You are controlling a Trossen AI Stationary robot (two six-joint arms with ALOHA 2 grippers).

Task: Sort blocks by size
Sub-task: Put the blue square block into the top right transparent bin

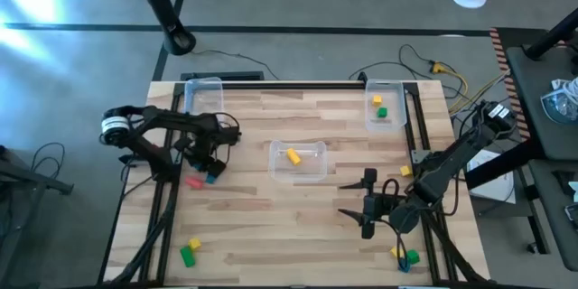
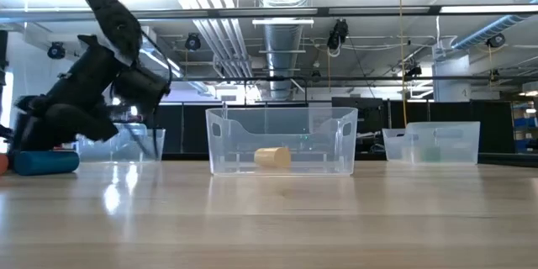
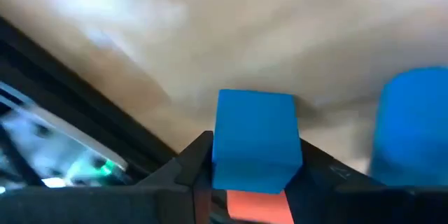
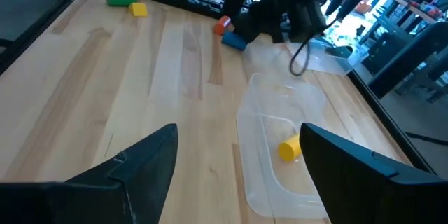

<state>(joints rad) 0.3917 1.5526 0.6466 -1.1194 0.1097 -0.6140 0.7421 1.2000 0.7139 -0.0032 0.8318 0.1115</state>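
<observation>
Now we see the left gripper (image 3: 255, 182) clamped on a blue block (image 3: 256, 138) low over the table's (image 1: 244, 208) left side beside a pink block (image 1: 193, 181), while the right gripper (image 4: 238, 168) hangs spread near the middle bin (image 1: 298, 162).

No legible text, label, brand, number or sign appears in any view: neither on the blocks, the clear bins, the worktop, nor the arms.
</observation>
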